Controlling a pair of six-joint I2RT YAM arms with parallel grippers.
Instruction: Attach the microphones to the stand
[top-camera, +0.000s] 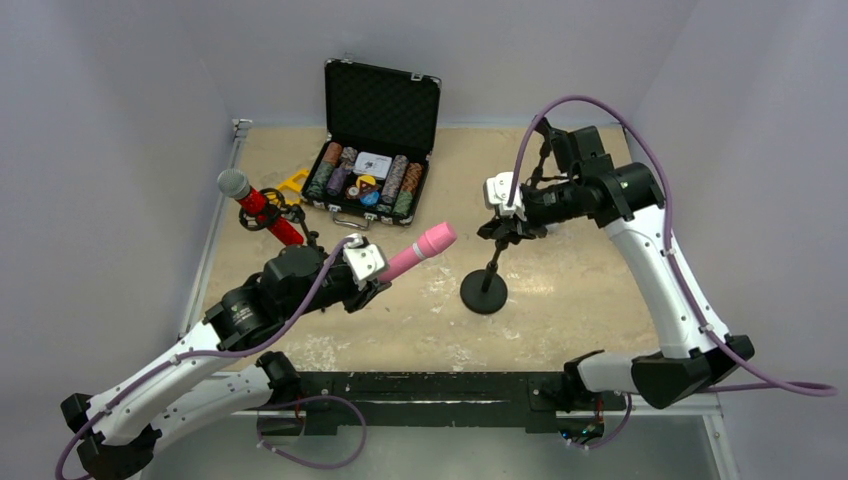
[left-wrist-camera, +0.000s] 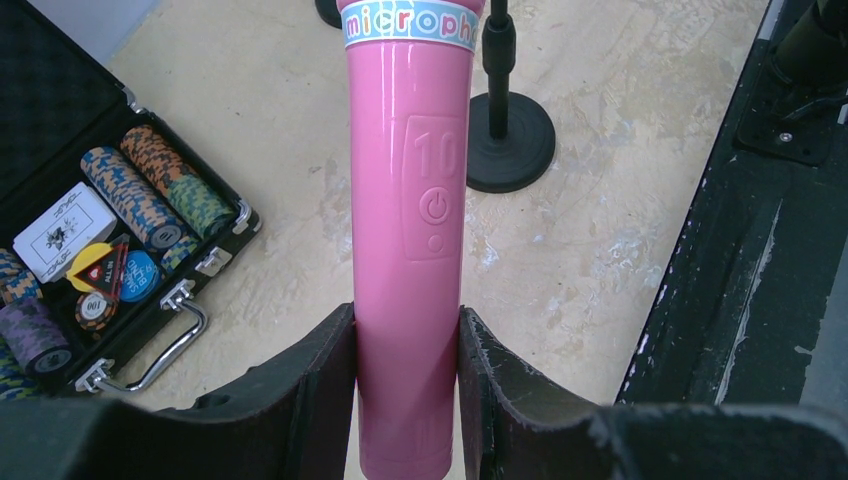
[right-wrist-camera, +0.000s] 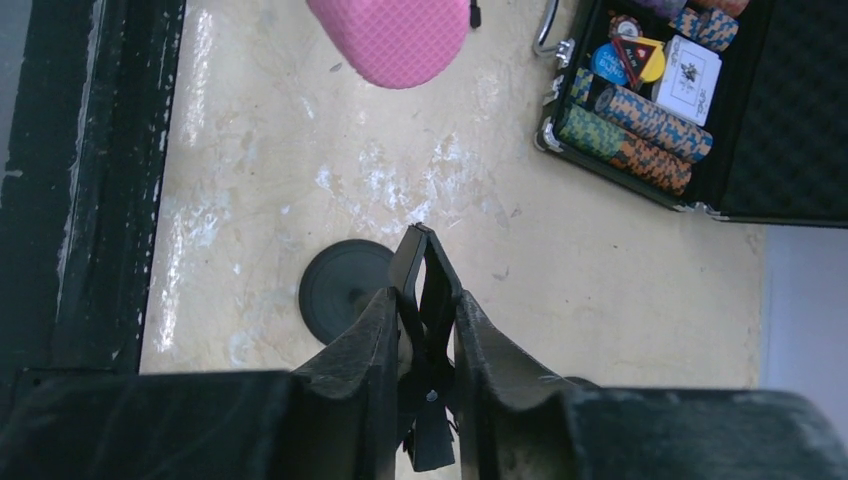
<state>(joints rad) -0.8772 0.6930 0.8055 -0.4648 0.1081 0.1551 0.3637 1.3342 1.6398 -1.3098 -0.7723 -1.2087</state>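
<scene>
From above: the red microphone looks mounted at far left. Your left gripper aims the pink microphone at the stand.

Left wrist: fingers clamped on its handle.

Right wrist: your right gripper pinches the stand's clip. Pink not yet attached, and no white one in sight.

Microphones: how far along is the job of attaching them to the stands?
Done: the red microphone seems clipped to the left stand. In hand: left gripper holds the pink microphone; right gripper grips the stand clip. Remaining: seating the pink one.

Pale grey walls, scuffed beige tabletop
</scene>
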